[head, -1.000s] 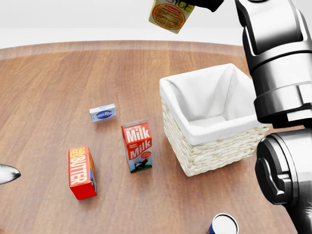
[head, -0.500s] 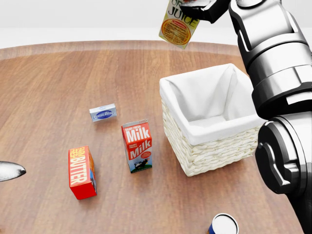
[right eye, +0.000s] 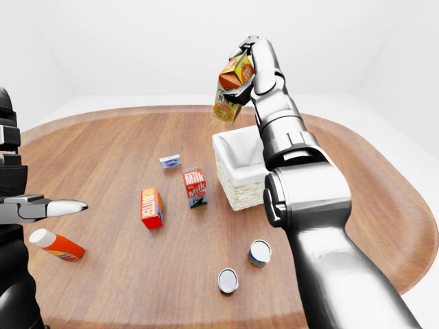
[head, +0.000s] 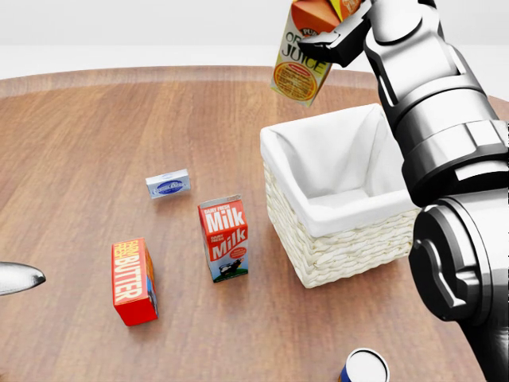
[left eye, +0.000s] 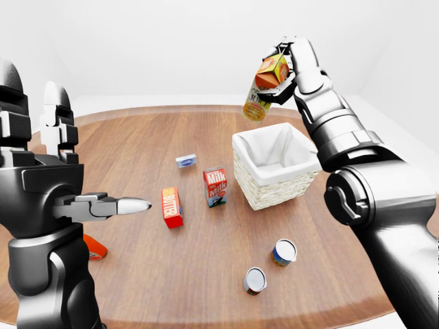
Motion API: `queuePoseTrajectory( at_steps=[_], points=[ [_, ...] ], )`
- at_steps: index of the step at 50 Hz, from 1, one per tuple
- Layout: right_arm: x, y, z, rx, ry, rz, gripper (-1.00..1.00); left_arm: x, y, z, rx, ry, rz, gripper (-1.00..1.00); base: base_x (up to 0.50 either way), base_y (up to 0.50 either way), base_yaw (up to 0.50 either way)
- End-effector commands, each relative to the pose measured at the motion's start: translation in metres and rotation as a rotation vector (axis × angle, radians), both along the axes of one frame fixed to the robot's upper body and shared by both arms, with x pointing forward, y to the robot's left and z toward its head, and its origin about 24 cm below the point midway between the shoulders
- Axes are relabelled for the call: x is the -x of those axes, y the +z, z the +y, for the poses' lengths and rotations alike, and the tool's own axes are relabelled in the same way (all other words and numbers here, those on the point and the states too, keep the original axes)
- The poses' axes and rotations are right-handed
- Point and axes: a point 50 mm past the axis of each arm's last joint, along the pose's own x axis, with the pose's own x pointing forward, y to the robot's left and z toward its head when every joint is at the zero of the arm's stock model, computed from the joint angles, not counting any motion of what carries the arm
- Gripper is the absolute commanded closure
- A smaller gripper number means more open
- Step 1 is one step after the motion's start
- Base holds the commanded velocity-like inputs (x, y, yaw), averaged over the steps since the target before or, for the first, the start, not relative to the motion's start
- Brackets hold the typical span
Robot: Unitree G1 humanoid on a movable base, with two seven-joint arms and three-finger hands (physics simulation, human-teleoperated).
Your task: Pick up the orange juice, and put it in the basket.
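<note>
**Juice held aloft over the basket's far rim**

Your right hand (head: 338, 36) grips the tilted juice (head: 304, 56) in closed fingers, in the air above the basket (head: 334, 247) on the table (head: 79, 119). Your left hand (left eye: 103, 205) hangs empty, fingers together, near the table's left edge.

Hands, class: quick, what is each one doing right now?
Left hand: closed, holding nothing.
Right hand: closed on the orange juice.

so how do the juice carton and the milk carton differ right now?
The juice carton hangs tilted in the air, gripped by the right hand, above the basket; the milk carton stands upright on the table, untouched. Juice is orange and yellow, milk red and white. Both are gable-top cartons.
</note>
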Motion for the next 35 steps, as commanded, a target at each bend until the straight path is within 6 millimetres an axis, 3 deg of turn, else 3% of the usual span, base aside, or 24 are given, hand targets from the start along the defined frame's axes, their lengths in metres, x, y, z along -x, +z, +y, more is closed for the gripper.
queuePoseTrajectory(
  at_steps=[1, 35],
  points=[
    [0.000, -0.005, -0.004, 0.024, -0.044, -0.009, 1.00, 0.001, 0.000, 0.000, 0.003, 0.000, -0.003, -1.00, 0.00, 0.00, 0.00],
    [-0.002, -0.045, -0.010, 0.138, -0.138, 0.040, 1.00, 0.004, 0.004, 0.000, 0.007, -0.003, -0.024, -1.00, 0.00, 0.00, 0.00]
  ],
)
